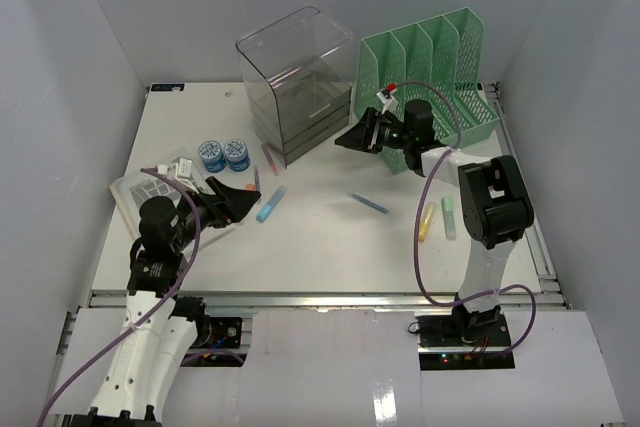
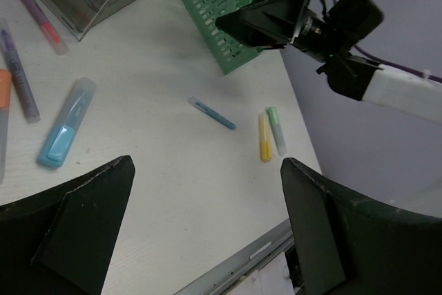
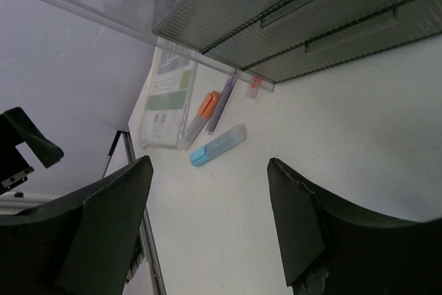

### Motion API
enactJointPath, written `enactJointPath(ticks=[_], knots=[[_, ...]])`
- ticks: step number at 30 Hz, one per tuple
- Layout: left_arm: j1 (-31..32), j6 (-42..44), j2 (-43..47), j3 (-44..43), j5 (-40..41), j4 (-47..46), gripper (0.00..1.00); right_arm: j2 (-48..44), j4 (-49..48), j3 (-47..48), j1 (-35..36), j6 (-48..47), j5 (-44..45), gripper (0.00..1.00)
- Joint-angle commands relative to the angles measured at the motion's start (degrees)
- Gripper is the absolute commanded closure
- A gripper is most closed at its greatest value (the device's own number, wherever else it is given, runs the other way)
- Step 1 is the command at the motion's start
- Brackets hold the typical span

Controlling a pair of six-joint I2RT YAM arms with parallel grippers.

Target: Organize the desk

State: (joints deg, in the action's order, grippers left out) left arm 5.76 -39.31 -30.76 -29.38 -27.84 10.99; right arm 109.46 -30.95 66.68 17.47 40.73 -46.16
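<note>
White desk (image 1: 320, 247) bears tubs (image 1: 225, 155), labels unreadable; left end effector (image 1: 241, 201) and right end effector (image 1: 345, 139) released.

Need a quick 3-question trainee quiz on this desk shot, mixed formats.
1. True or false: the right gripper is holding a highlighter.
2. Which pair lies side by side near the right edge of the desk?
A) yellow highlighter and green highlighter
B) two purple pens
C) an orange marker and a red pen
3. How many round blue containers stand just left of the clear drawer box?

Key:
1. False. Its jaws are apart with nothing between them.
2. A
3. Two
</note>
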Motion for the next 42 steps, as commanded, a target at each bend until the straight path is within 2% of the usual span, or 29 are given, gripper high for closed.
enactJointPath(ticks=[1, 11, 18, 26, 37, 42], knots=[[0.2, -7.4, 3.4, 0.4, -0.1, 0.3, 0.02, 4.4, -12.1, 6.1, 1.1, 7.8, -0.2, 0.27], [0.2, -11.3, 6.2, 0.9, 2.1, 0.5, 0.02, 9.8, -9.0, 14.8, 5.9, 9.2, 15.8, 0.29], [0.2, -10.7, 5.9, 1.1, 2.5, 0.5, 0.02, 12.9, -8.1, 18.0, 7.5, 13.1, 20.7, 0.34], [0.2, -10.5, 5.5, 1.5, 2.3, 0.3, 0.02, 16.6, -9.0, 22.6, 7.7, 15.3, 21.4, 0.45], [0.2, -11.3, 5.9, 2.2, 1.9, -0.4, 0.02, 18.1, -10.8, 24.8, 7.6, 17.6, 21.5, 0.72], [0.2, -11.7, 5.5, 3.3, 0.9, -3.9, 0.02, 17.6, -13.0, 23.7, 7.1, 19.4, 20.8, 0.85]])
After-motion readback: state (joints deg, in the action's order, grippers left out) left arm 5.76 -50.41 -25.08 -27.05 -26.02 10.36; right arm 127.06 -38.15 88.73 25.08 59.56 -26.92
